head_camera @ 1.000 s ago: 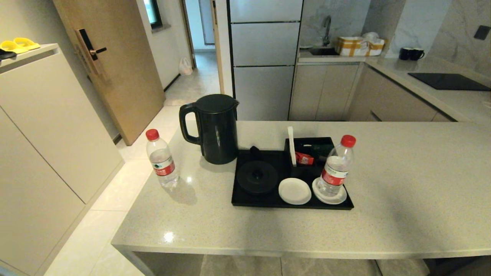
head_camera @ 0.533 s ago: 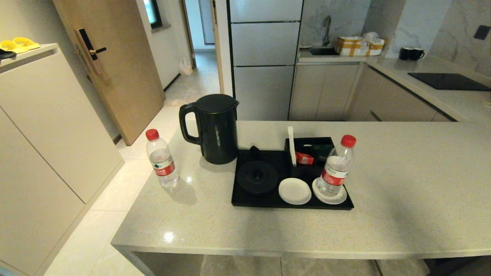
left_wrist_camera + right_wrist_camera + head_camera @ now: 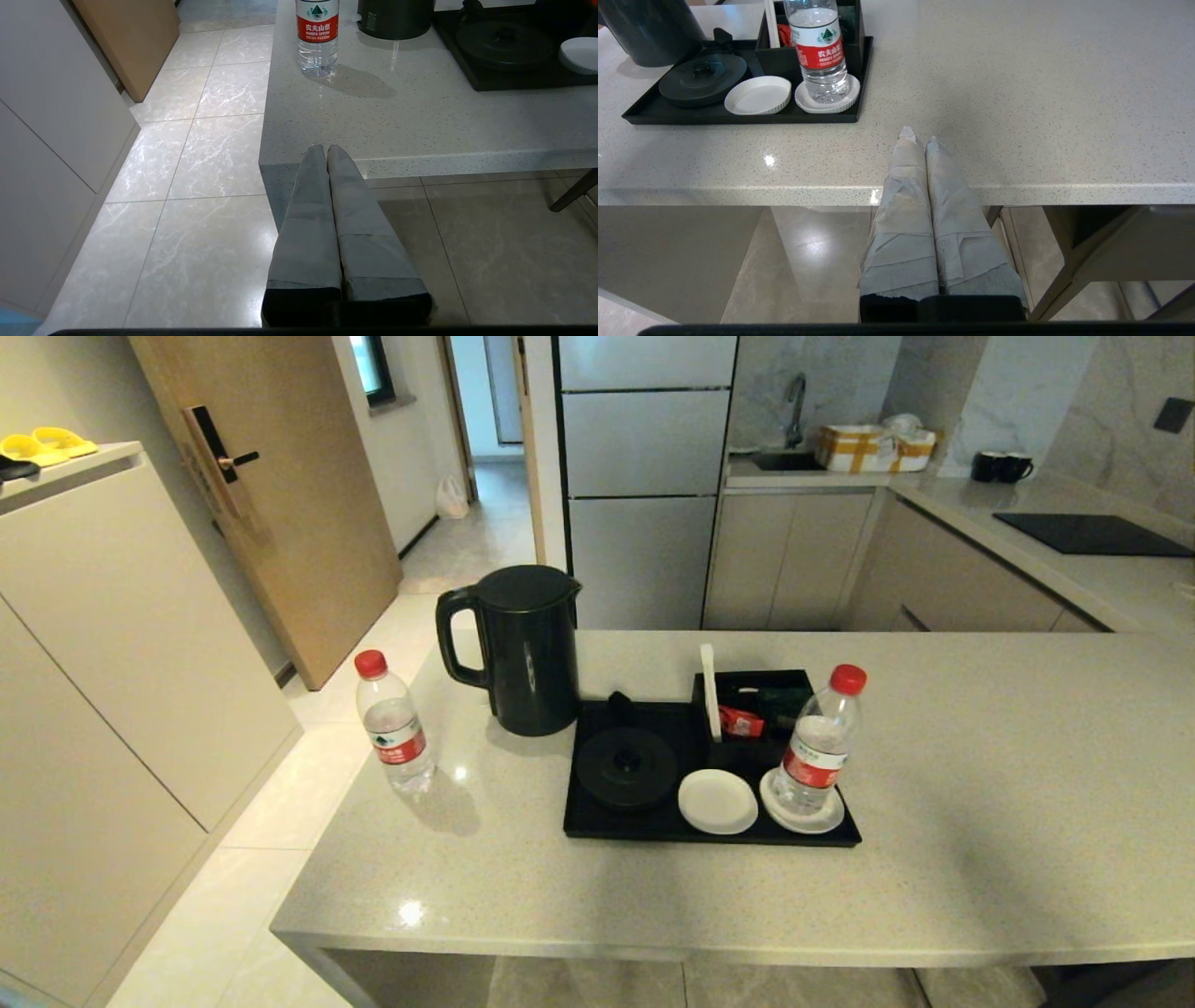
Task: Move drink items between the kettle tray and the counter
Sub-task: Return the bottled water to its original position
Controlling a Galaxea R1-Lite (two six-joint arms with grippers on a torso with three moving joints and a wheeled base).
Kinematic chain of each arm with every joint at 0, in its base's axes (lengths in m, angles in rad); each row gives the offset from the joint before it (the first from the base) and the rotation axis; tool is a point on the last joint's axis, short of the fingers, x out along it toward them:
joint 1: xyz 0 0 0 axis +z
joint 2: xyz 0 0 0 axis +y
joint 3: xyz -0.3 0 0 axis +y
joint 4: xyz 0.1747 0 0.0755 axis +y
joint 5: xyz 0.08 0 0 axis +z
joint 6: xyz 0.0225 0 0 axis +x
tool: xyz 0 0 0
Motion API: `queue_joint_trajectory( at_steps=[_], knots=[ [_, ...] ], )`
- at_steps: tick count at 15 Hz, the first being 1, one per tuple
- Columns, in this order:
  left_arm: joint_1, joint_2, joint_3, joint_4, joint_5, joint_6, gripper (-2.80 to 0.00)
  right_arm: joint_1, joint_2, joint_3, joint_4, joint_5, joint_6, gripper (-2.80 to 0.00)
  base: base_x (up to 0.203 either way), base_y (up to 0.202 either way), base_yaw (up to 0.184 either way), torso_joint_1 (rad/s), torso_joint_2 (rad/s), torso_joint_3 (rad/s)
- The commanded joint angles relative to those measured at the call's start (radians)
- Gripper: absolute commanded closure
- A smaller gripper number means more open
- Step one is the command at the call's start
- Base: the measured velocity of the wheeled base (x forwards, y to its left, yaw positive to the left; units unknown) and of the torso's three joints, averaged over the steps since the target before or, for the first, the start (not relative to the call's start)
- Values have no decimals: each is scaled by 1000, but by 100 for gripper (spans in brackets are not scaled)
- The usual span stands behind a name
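The kettle [image 3: 523, 649] stands upright on the counter [image 3: 980, 784], off its round base [image 3: 625, 767] and touching or nearly touching the tray [image 3: 597, 829] at the tray's ten o'clock corner, loop handle pointing to nine o'clock. It looks rigid and smooth-walled, probably the heaviest piece here, more so if it holds water; the handle seems the sound place to grip, since the wide body would likely slip. One water bottle [image 3: 396, 735] stands on bare counter at the kettle's eight o'clock, near the counter's nine o'clock edge. A second bottle [image 3: 818, 747] stands on the saucer [image 3: 801, 810] at the tray's four o'clock corner; the other saucer [image 3: 717, 801] beside it is bare. Both bottles look light, thin-walled and likely to dent or tip under a hard squeeze, so the labelled middle is the better hold. Sachets sit in the rear compartment [image 3: 761, 695] at the tray's one o'clock.

Neither arm shows in the head view. The left gripper [image 3: 325, 150] hangs before the counter's near corner, fingers pressed together, gripping nothing, the counter bottle well ahead of it. The right gripper [image 3: 920, 137] sits at the counter's six o'clock edge, likewise closed and empty, the tray ahead at its eleven o'clock.
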Motion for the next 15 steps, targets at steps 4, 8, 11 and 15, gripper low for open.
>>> queue_joint_trajectory(
  at_steps=[4,8,11,15],
  knots=[
    [0,-2,0,0,17,-16,0,0,-2,-2,0,0,0,0,0,0,0,0,0,0],
    [0,-2,0,0,17,-16,0,0,-2,-2,0,0,-1,0,0,0,0,0,0,0],
    [0,-2,0,0,17,-13,0,-1,-2,0,0,0,1,0,0,0,0,0,0,0],
    [1,1,-6,11,22,15,0,-1,-2,-1,0,0,-1,0,0,0,0,0,0,0]
  ],
)
